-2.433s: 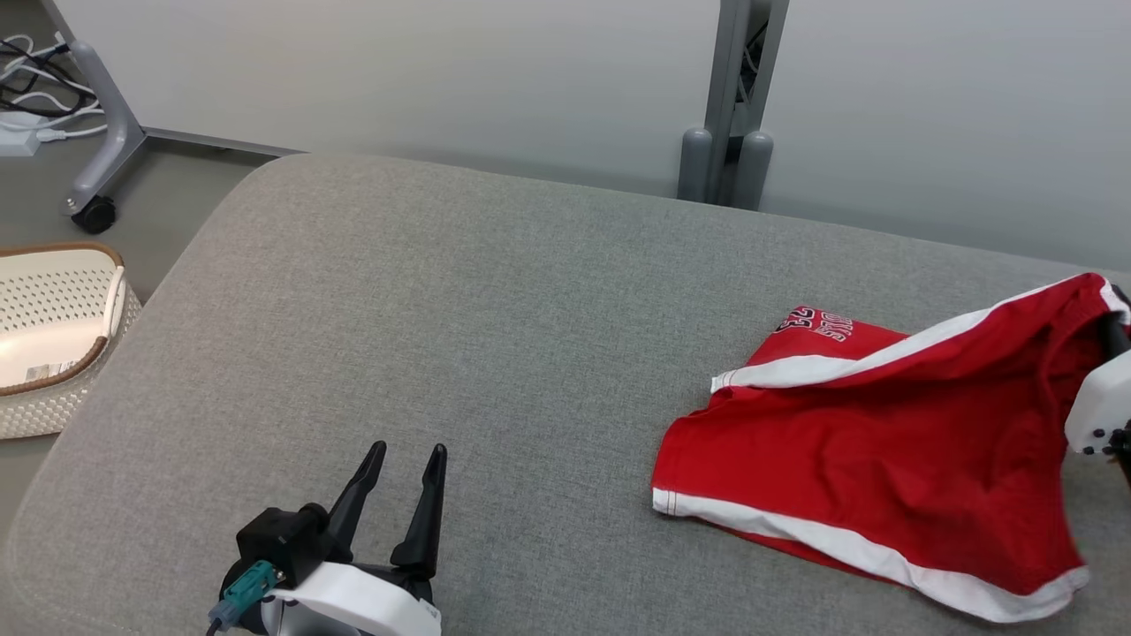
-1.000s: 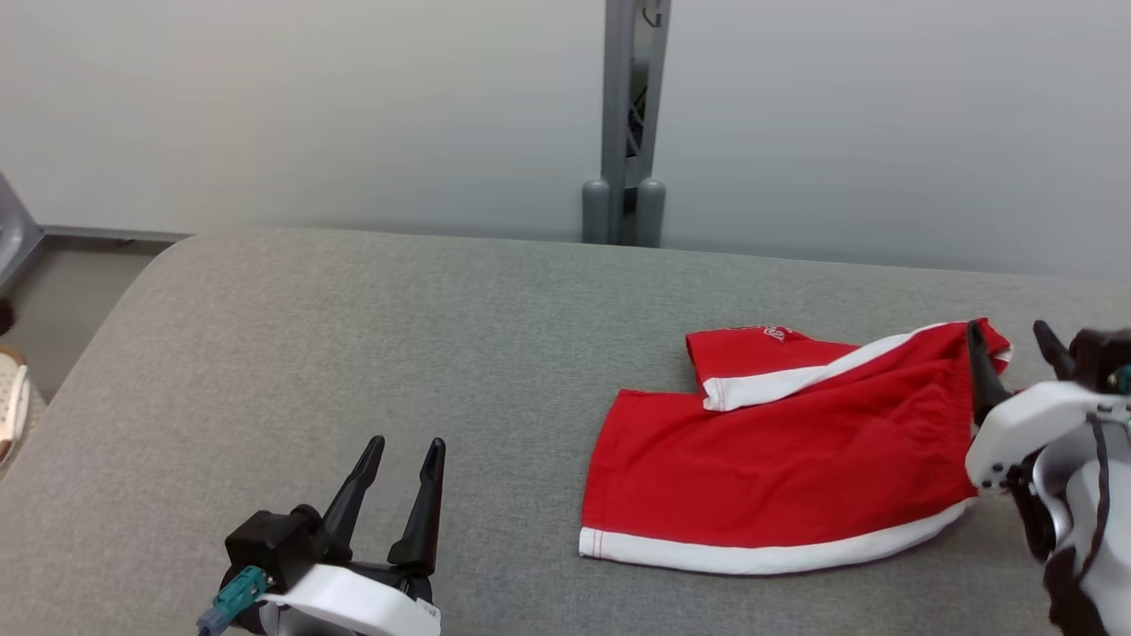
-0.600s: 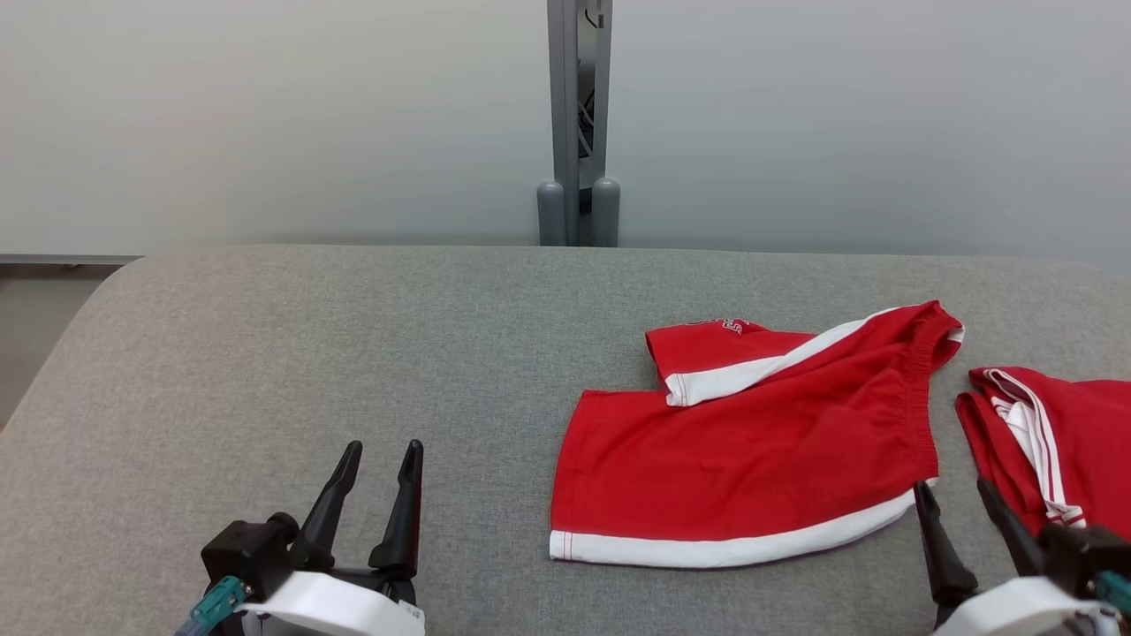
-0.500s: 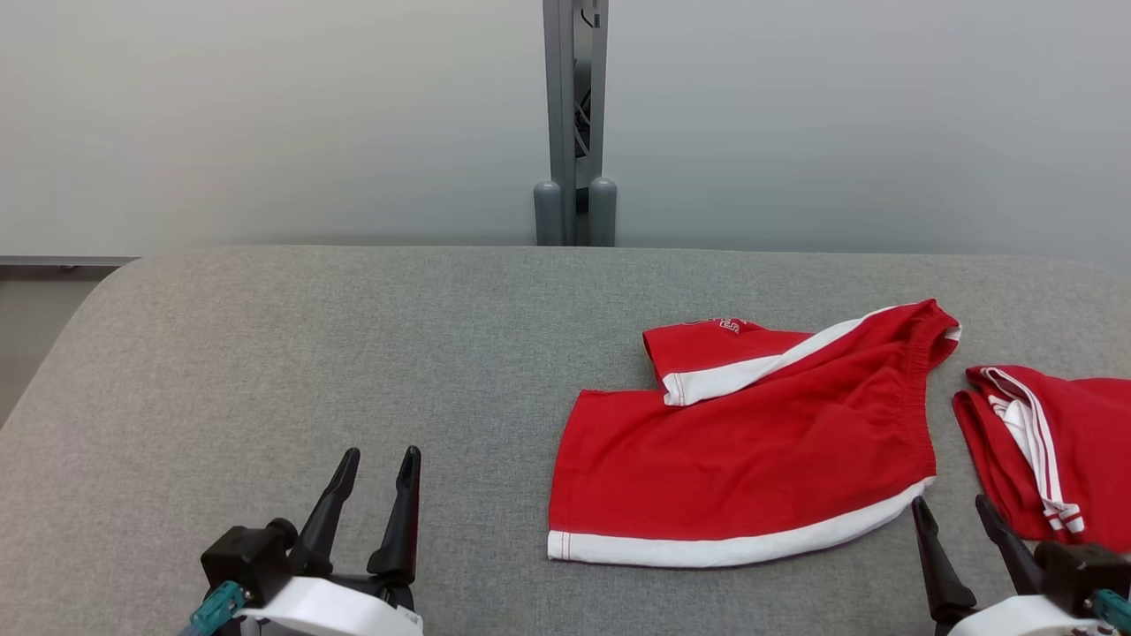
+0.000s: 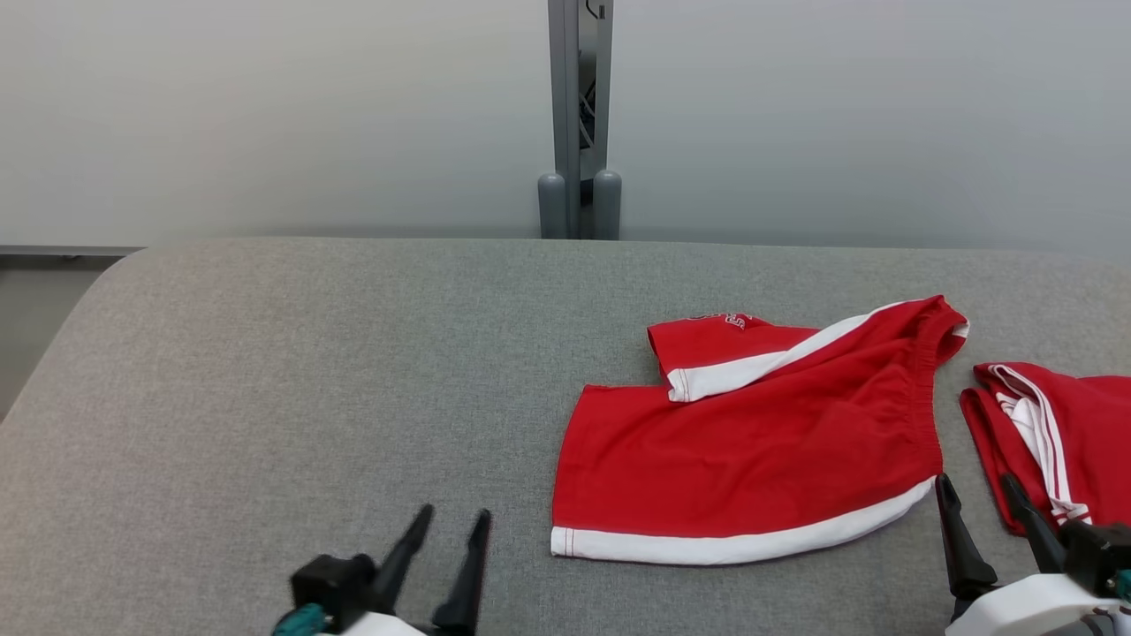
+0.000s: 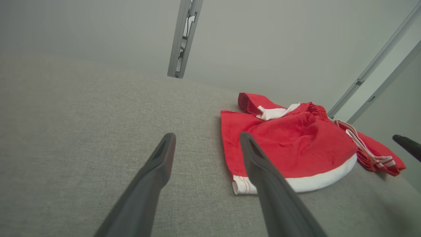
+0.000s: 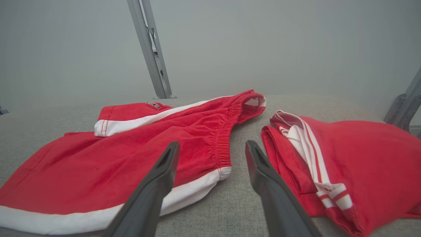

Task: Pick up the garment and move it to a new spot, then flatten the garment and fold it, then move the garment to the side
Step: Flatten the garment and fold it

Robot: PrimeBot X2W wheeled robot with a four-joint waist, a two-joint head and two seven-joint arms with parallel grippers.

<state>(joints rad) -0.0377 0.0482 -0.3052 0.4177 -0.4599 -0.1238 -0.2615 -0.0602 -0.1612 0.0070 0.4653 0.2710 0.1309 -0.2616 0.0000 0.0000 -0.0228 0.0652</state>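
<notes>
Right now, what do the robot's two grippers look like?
Left gripper: two long tapered black fingers, black block behind them, teal connector. Right gripper: same black fingers, black block, glossy white wrist shell.

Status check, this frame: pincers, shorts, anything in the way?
Left pincer, right pincer open, empty. Shorts on cushion, unheld, top flap folded over. Second red garment just right, not touching.

A grey cloth-covered pad [image 5: 292, 371] with rounded corners carries two red pieces. The shorts [image 5: 751, 450] lie spread flat on it, with a white band along the near edge, the elastic waist to the right, and the far leg doubled over on top. Just right of the shorts, a gap of grey between them, lies a folded top [image 5: 1074, 420] with white stripes.
</notes>
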